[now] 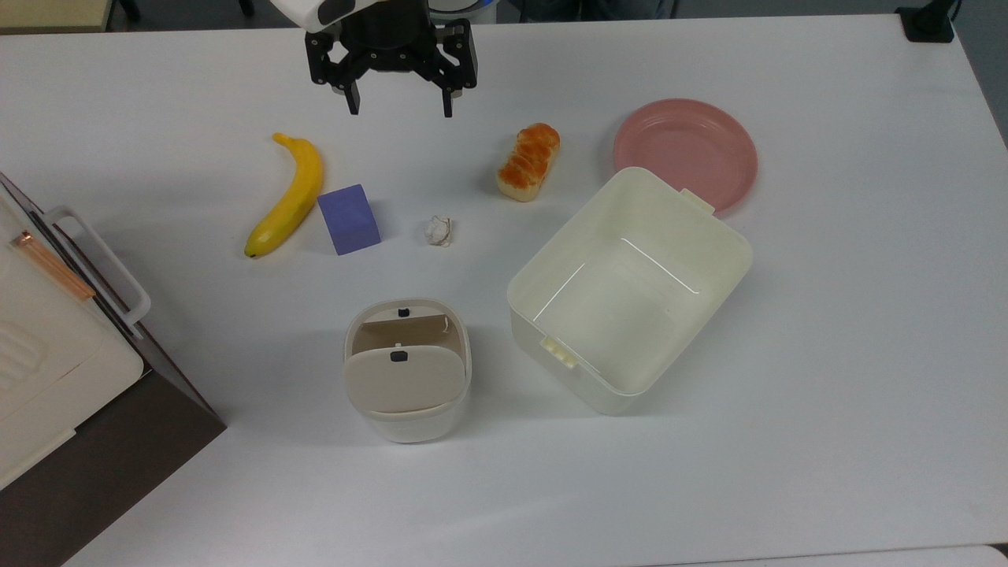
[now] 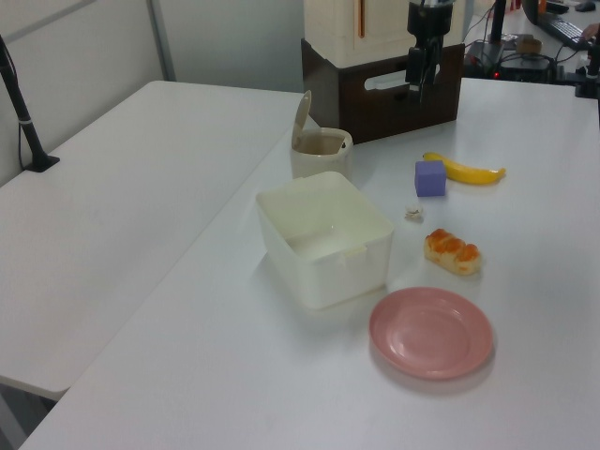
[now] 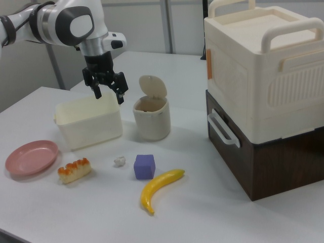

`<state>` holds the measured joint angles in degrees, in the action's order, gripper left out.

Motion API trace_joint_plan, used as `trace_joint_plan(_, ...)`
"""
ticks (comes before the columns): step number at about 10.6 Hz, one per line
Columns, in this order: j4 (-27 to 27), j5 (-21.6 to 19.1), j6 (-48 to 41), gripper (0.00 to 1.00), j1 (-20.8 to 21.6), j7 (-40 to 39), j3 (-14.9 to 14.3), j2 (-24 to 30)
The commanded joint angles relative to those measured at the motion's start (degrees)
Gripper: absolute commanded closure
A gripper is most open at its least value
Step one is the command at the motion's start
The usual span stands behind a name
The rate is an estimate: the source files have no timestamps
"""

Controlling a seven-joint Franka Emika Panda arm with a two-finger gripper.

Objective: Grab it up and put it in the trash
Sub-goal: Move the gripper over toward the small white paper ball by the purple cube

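Gripper: fingers spread, empty, raised. Paper wad: on table, between purple cube and bread loaf. Swing-lid bin: near.

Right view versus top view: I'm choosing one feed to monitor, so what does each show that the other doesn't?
The right view alone shows the arm's white links above the pincer and the front of the cream box stacked on a brown one. The top view alone looks straight into the bin past its tilted lid and down onto the tub's bare floor. Both show the open pincer held above the table, the paper wad, purple cube, banana, bread loaf and pink plate.
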<state>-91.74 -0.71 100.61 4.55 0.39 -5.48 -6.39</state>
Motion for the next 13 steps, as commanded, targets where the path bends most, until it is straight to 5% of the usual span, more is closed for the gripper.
trace_joint_plan(1,-1.3,0.5,-1.5,0.00,-0.2,-0.8,-0.1,1.8)
trace_joint_plan(13,-3.3,0.3,0.8,0.00,0.5,-3.4,1.1,-1.0)
